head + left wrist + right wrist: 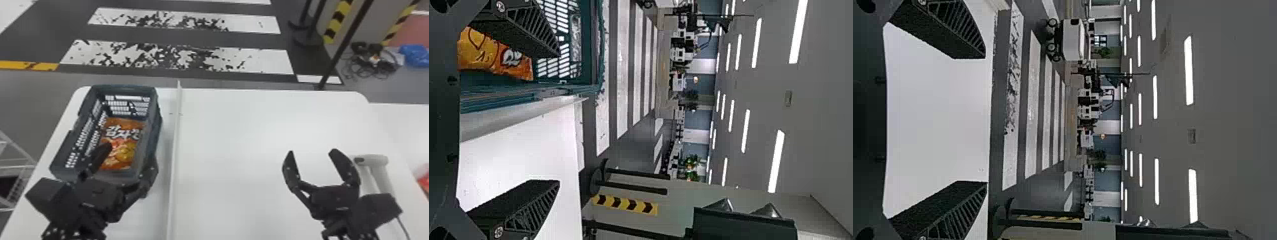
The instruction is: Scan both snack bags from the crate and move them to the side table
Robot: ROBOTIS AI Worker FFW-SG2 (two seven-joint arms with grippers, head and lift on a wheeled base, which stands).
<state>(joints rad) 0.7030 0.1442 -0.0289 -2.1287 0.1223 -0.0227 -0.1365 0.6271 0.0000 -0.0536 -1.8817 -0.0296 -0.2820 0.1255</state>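
Left tool (131,153) at the near end of the crate (123,88), its fingers spread wide and gripping nothing. One finger reaches over the crate's inside, above the lower part of the bag (118,145); the other is outside, beside the crate's right wall. In the left wrist view the same wide gap shows — the bag on one finger's side, bare white worktop (242,134) on the other's.

The bag is orange and lies in the crate with its printed face up, within the walls on every side. Just right of the crate a thin white divider (175,127) runs from front to back.

Well to the right of the crate is the right tool (312,152), also wide and holding nothing. Farther right from the crate, just beside that tool, a pale scanner (372,159) lies on the worktop. Beyond the crate's far end — striped floor (271,62). Left of the crate, a white wire rack (14,159).
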